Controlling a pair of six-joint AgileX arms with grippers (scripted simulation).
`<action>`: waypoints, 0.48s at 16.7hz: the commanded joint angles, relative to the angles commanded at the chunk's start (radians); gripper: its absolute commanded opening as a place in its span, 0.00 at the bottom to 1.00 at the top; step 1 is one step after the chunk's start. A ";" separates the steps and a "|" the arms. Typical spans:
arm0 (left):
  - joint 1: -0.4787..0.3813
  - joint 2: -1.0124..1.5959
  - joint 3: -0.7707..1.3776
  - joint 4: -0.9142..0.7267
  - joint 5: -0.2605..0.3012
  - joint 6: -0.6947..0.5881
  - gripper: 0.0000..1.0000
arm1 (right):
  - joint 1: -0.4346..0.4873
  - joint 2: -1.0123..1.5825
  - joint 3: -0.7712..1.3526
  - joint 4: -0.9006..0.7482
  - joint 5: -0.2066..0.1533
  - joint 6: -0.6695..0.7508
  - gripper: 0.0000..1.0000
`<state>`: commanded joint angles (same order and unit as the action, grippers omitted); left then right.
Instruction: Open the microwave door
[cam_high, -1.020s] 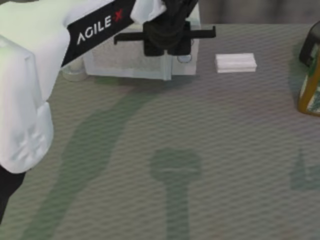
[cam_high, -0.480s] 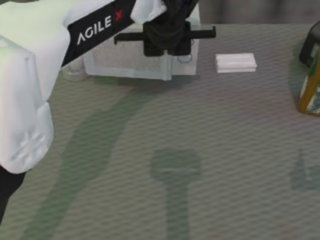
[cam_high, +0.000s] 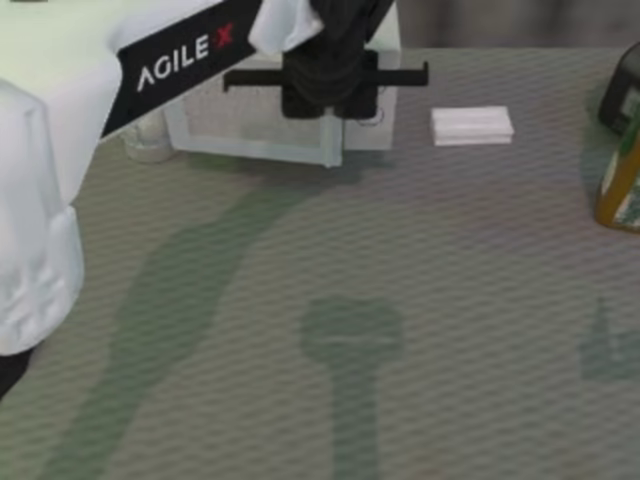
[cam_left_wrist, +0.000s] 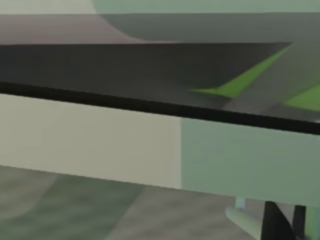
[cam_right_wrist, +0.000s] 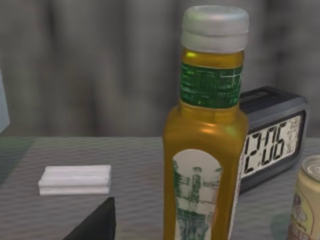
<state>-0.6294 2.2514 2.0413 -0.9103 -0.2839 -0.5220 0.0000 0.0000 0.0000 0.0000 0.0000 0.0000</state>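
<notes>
Now swung slightly out from the microwave (cam_high: 385, 125) at the table's far edge, handle end of door (cam_high: 255, 130) nearer than a second ago, left gripper (cam_high: 330, 100) over that edge, grip hidden: opening barely begun.

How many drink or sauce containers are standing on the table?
2: a yellow bottle with a grey cap near the table's right edge, and beside it a can, only partly in view by the digital clock. More may sit beyond the frame.
</notes>
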 joint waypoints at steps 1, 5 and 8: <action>0.001 -0.018 -0.030 0.016 0.007 0.015 0.00 | 0.000 0.000 0.000 0.000 0.000 0.000 1.00; 0.002 -0.045 -0.072 0.041 0.019 0.038 0.00 | 0.000 0.000 0.000 0.000 0.000 0.000 1.00; 0.002 -0.045 -0.072 0.041 0.019 0.038 0.00 | 0.000 0.000 0.000 0.000 0.000 0.000 1.00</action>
<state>-0.6274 2.2059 1.9691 -0.8689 -0.2651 -0.4838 0.0000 0.0000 0.0000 0.0000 0.0000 0.0000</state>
